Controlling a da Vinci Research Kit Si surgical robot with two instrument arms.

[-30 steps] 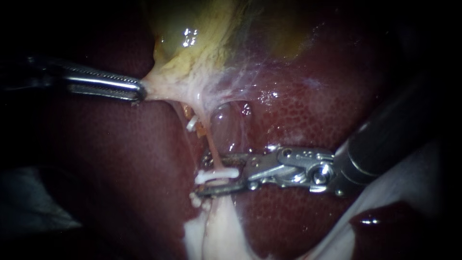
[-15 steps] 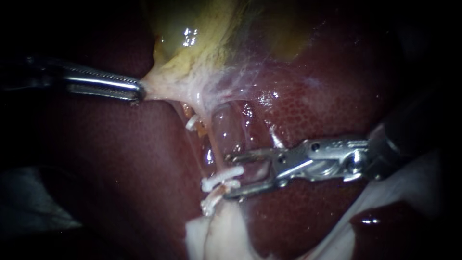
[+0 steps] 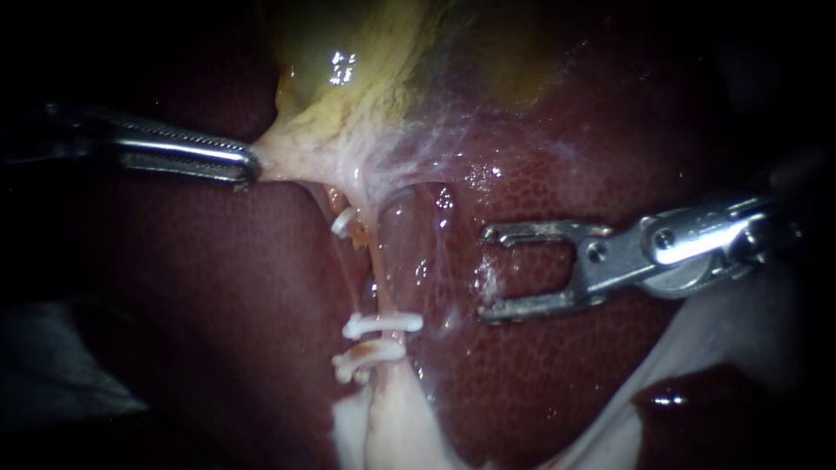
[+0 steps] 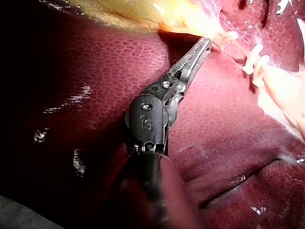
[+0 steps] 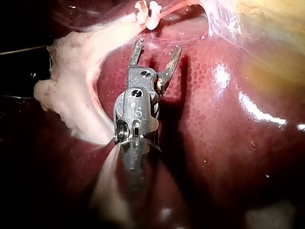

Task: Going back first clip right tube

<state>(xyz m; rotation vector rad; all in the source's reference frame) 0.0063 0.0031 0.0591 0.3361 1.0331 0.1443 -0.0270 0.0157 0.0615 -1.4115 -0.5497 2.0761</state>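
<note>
My right instrument (image 3: 486,273), slender and silver: jaws spread wide, empty, over mottled dark-red liver (image 3: 540,392). White plastic clip (image 3: 381,325): across pale thin tube (image 3: 374,265), near those jaws, not touching. My left instrument (image 3: 248,167): jaws clamped on yellowish gallbladder (image 3: 348,96) tissue.

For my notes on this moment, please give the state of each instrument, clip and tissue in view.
Left instrument: jaws shut on gallbladder.
Right instrument: jaws open, empty, clear of the tube.
Lower clips: two, closed across the tube.
Upper clip: closed.
Tube: stretched, uncut.
Gallbladder: held, pulled taut.
</note>
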